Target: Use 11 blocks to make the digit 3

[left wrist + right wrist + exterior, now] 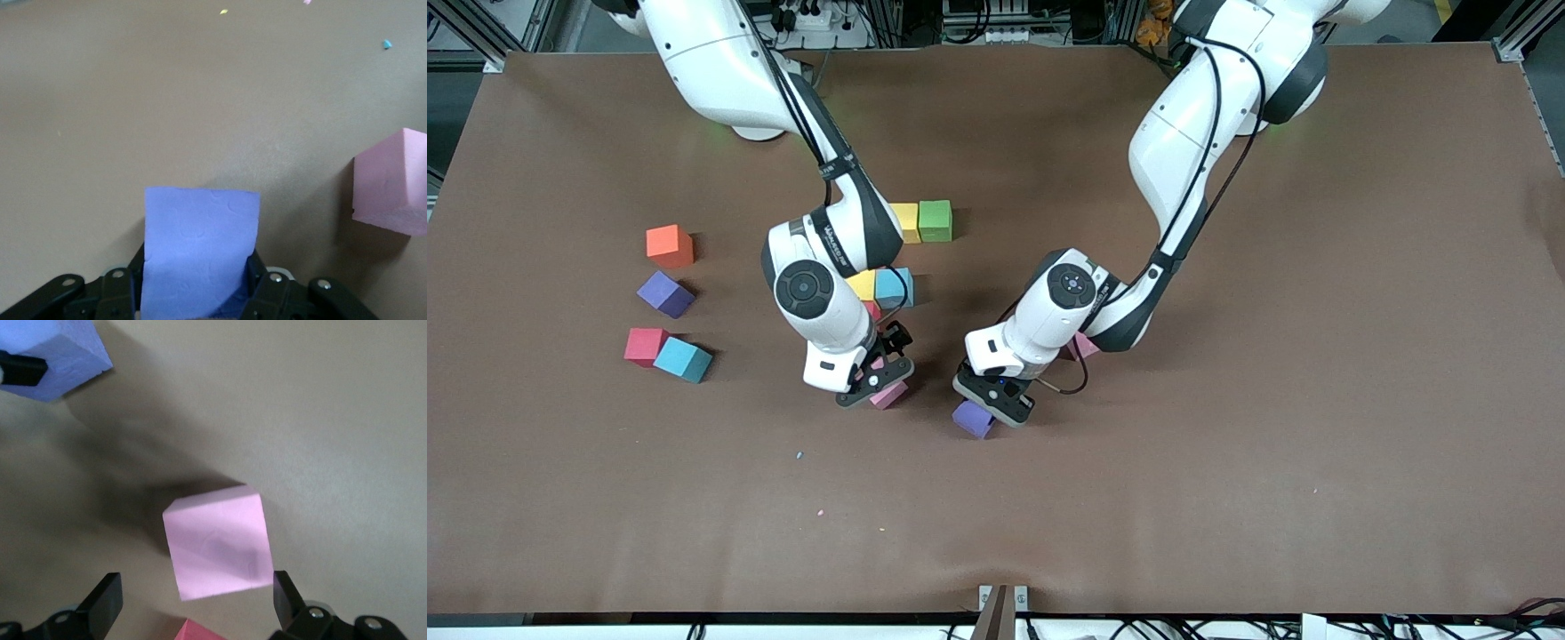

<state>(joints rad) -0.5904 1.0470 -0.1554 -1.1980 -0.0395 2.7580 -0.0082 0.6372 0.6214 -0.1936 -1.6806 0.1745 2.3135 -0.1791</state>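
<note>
Front view: left pincer [985,411] sits low over the bench [1227,444], clamped on a purple cube [972,419]. Left wrist view confirms that grip. Right wrist view: right pincer [193,603] spread wide around a pink cube [217,540].

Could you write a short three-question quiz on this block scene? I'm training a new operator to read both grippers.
1. True or false: the left gripper is shut on the purple block.
2. Which block lies between the open fingers of the right gripper? A) green block B) pink block C) orange block
3. Fill in: the green block sits beside a ____ block, farther from the front camera than both grippers.

Key
1. True.
2. B, the pink block lies on the table, not gripped.
3. Yellow: the yellow block touches it.
</note>
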